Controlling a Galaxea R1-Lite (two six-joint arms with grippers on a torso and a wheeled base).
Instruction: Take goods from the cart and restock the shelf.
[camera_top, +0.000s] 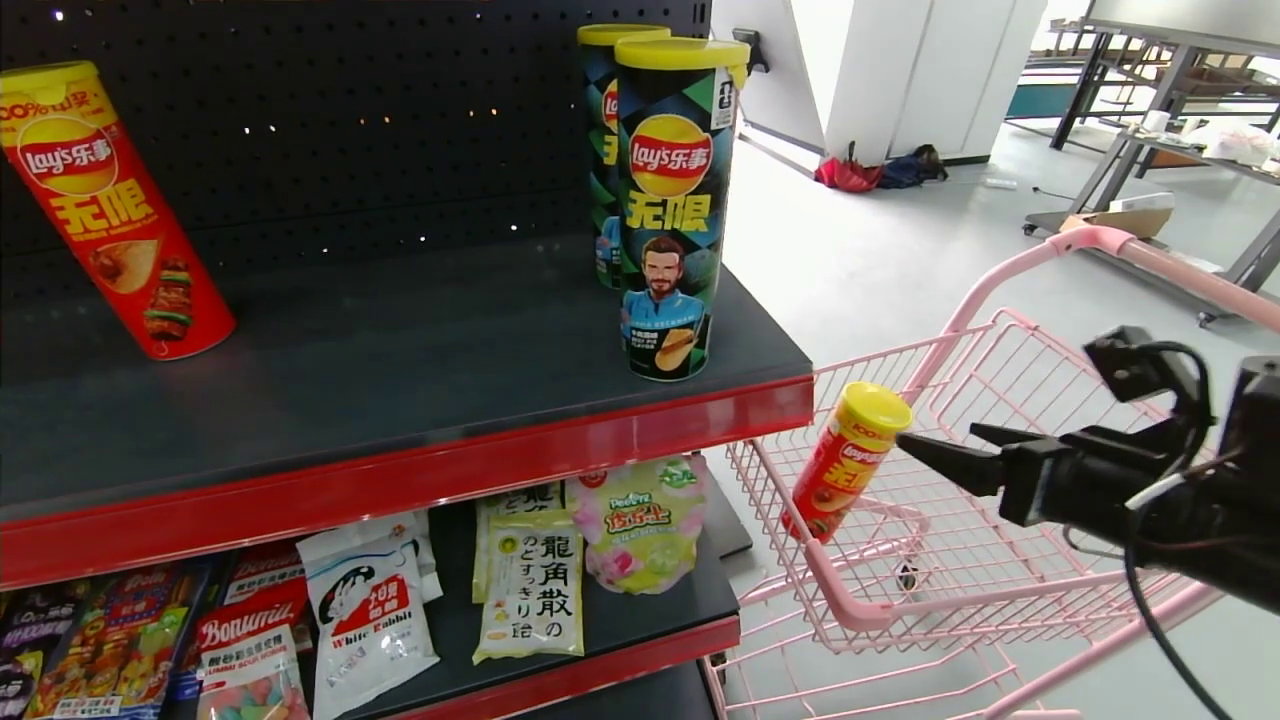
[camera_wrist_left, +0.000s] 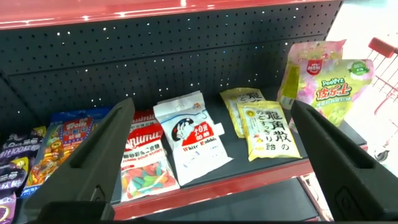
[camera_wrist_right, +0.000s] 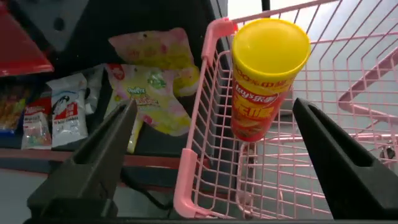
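three cans are already standing on the upper shelf (camera_top: 400, 340): a red can (camera_top: 110, 210) leaning at the far left, and two dark cans (camera_top: 675, 210) at the right end. one more red can with a yellow lid (camera_top: 845, 460) is leaning in the cart (camera_top: 870, 610), in the corner nearest the shelf, not yet gripped. the right gripper (camera_top: 935, 437) is hanging just beside it, fingers spread wide and holding nothing. the left gripper (camera_wrist_left: 212, 106) is facing the snack bags (camera_wrist_left: 193, 140) on the lower shelf, equally wide open and empty. judgement: restocking is partly done, with one can left. the cart's rim is crowding the can closely. a broad bare stretch is lying open between the shelved cans, behind the red front lip (camera_top: 420, 455).
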